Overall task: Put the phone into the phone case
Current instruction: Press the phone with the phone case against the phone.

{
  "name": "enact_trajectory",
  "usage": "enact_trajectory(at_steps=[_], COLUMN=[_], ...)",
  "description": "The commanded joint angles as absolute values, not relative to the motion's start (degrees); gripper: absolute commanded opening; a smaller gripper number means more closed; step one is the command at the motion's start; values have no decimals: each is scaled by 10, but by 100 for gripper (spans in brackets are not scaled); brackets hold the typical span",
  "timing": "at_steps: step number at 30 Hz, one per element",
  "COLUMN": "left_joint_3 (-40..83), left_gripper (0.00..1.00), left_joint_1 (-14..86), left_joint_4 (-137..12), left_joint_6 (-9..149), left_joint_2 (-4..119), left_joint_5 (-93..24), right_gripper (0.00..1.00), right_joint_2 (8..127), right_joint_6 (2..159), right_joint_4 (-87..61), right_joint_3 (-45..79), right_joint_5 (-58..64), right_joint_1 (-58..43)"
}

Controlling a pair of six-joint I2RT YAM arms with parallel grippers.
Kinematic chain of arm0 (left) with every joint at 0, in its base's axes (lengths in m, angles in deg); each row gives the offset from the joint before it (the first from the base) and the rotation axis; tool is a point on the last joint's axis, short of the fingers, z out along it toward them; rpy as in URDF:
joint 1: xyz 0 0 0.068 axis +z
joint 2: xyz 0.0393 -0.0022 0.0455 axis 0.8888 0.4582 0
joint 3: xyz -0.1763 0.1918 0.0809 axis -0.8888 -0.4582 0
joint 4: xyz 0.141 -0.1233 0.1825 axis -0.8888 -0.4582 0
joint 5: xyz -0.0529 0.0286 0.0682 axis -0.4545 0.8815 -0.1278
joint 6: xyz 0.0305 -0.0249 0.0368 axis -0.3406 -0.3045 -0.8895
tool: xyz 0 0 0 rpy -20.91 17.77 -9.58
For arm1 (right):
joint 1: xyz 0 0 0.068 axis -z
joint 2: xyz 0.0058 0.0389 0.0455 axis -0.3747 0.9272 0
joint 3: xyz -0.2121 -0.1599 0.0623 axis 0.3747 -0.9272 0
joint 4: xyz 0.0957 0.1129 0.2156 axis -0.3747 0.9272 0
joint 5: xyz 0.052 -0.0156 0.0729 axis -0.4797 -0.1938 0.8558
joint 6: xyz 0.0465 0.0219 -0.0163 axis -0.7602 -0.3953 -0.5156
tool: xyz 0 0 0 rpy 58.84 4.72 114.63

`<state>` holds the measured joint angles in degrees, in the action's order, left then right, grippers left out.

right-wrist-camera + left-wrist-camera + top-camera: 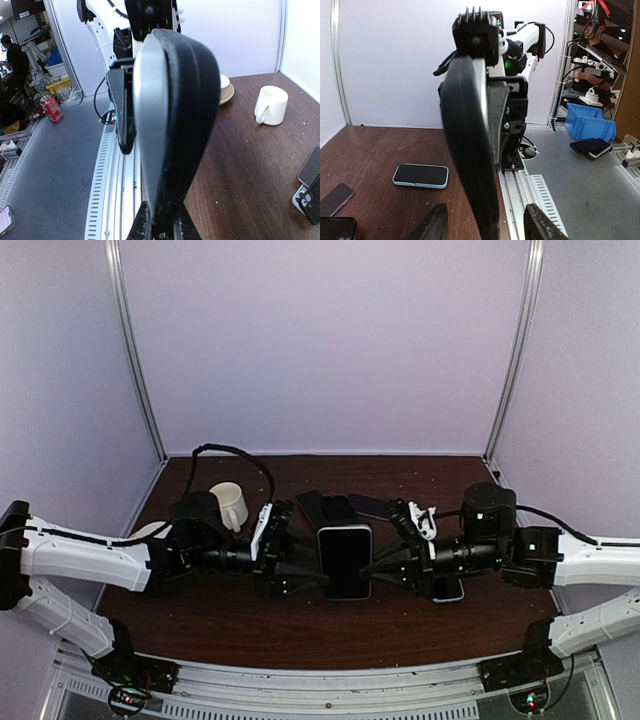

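Both arms reach inward, forearms level, meeting over the middle of table. Right gripper clamped on edge of phone case, held off table. Phone lies against case's face. Left gripper fingers spread wide, flanking case, gaps either side.

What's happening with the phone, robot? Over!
Right gripper shut on phone and case. Left gripper open around its edge. Mug well aside.
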<state>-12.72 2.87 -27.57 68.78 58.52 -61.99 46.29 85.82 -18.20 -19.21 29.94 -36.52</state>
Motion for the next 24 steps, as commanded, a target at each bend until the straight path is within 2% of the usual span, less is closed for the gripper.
enact_trajectory(at_steps=[1, 4, 11, 12, 16, 20, 24], left_joint_3=[-121, -117, -115, -115, -121, -126, -114], left_gripper=[58, 55, 3, 0, 0, 0, 0], left_joint_1=[28, 28, 27, 27, 27, 26, 25], left_joint_4=[-259, -257, -242, -241, -219, -200, -270], left_joint_6=[675, 678, 690, 691, 702, 702, 658], left_joint_2=[578, 585, 591, 592, 593, 585, 585], left_joint_5=[-617, -631, -640, -641, -639, -629, -639], right_gripper=[0, 0, 0, 0, 1, 35, 58], right_joint_2=[430, 428, 436, 439, 449, 461, 456], right_joint_6=[829, 823, 815, 813, 809, 815, 825], right_joint_4=[-260, -279, -288, -288, -285, -256, -239], right_joint_3=[-162, -161, -150, -148, -144, -141, -127], right_joint_5=[277, 278, 288, 291, 298, 298, 313], right_joint_1=[-364, -364, -364, -364, -364, -364, -364])
